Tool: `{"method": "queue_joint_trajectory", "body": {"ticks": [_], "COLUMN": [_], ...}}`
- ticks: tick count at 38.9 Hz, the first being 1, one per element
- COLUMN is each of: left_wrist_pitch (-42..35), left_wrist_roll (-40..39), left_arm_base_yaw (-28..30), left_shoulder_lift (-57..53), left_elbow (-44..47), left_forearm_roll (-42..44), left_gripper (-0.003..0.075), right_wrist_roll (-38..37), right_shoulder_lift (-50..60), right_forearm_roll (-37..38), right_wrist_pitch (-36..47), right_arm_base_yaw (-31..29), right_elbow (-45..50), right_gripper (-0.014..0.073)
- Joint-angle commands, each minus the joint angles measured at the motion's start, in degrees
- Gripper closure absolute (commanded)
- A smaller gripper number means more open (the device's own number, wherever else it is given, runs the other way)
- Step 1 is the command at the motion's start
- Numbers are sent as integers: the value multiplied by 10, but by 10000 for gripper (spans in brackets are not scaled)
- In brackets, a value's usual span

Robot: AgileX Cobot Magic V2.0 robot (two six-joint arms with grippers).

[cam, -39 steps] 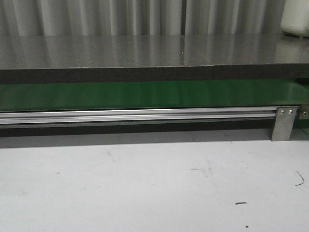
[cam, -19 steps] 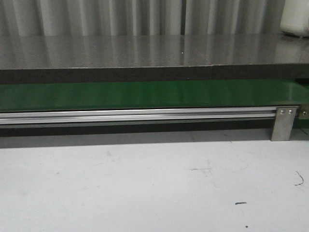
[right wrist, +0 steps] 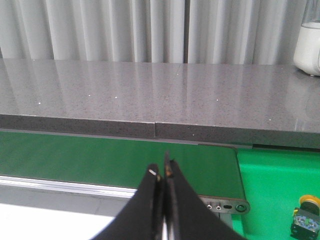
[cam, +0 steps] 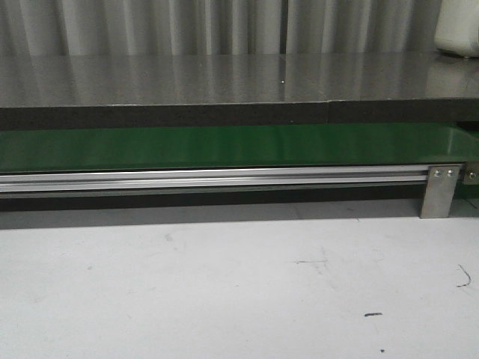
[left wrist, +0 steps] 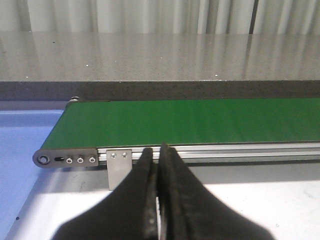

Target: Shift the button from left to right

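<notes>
The button [right wrist: 305,216], with an orange-yellow cap on a black body, stands on a bright green surface [right wrist: 272,190] past the belt's right end, seen only in the right wrist view. The green belt [cam: 224,146] runs across the front view with nothing on it. My left gripper [left wrist: 158,155] is shut and empty, hovering before the belt's left end [left wrist: 65,160]. My right gripper [right wrist: 162,172] is shut and empty, over the belt's near edge, well left of the button. Neither gripper shows in the front view.
A grey stone counter [cam: 224,82] overhangs the belt's far side. An aluminium rail [cam: 209,179] with a bracket [cam: 439,191] lines the near side. A white container [right wrist: 307,45] stands on the counter at the far right. A blue surface [left wrist: 25,145] lies left of the belt.
</notes>
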State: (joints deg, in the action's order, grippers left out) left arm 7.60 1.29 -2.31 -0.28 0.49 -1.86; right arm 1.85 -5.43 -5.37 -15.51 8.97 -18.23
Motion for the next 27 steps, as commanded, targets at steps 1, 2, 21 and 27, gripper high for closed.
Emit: {"method": "queue_joint_trajectory", "body": {"ticks": [1,2,21,27], "left_wrist_pitch": [-51,-51,-51,-51], "left_wrist_roll": [-8,-8,-8,-8], "left_arm_base_yaw": [1,1,1,1], "left_shoulder_lift": [-10,-10,-10,-10], "left_elbow": [17,17,17,17], "left_forearm_roll": [-1,-1,-1,-1], "left_gripper": [741,741,741,741], "right_wrist_roll": [2,2,2,2], "right_shoulder_lift": [-6,-4,70,70], "right_forearm_roll": [7,13,21,21], "right_wrist_pitch": [46,47,111,110], "right_arm_base_yaw": [0,-1,-65,-65], "right_elbow": [-4,3,193,193], "right_gripper": [662,662,662,662]}}
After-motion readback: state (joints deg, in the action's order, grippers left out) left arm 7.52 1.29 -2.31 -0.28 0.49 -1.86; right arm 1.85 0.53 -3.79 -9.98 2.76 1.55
